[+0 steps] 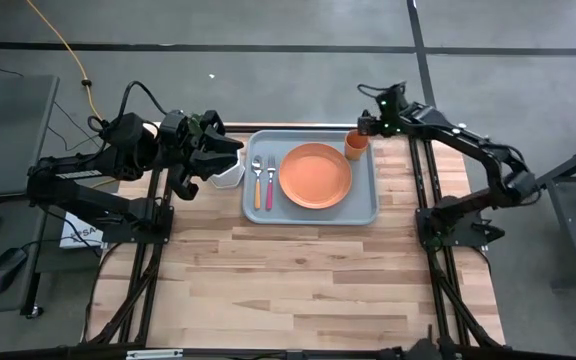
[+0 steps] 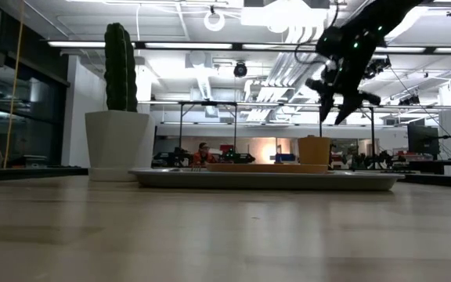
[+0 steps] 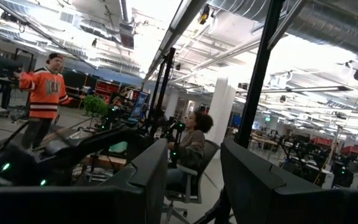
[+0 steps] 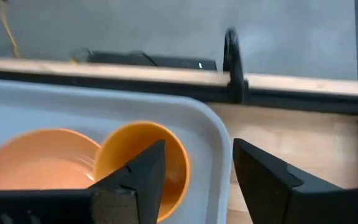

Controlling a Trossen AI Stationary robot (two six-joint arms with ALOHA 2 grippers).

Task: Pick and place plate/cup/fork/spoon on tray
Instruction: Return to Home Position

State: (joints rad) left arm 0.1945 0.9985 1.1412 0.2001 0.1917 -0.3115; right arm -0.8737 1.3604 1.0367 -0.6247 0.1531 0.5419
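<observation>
The pale blue-grey tray (image 1: pixel 368 205) lies at the table's far middle. On it lie the orange plate (image 1: pixel 315 176), the orange cup (image 1: pixel 356 146) upright at the far right corner, the spoon (image 1: pixel 257 180) with the orange-yellow handle and the fork (image 1: pixel 270 180) with the pink handle, side by side at the tray's left. My right gripper (image 1: pixel 371 124) is open and empty, above and just beyond the cup (image 4: pixel 143 163). My left gripper (image 1: pixel 230 152) is open and empty, held above the table left of the tray, pointing level into the room.
A white pot (image 1: pixel 230 176) with a green cactus (image 2: pixel 120 66) stands just left of the tray, under my left gripper. The table's near half is bare wood (image 1: pixel 298 280). People show in the room beyond the table.
</observation>
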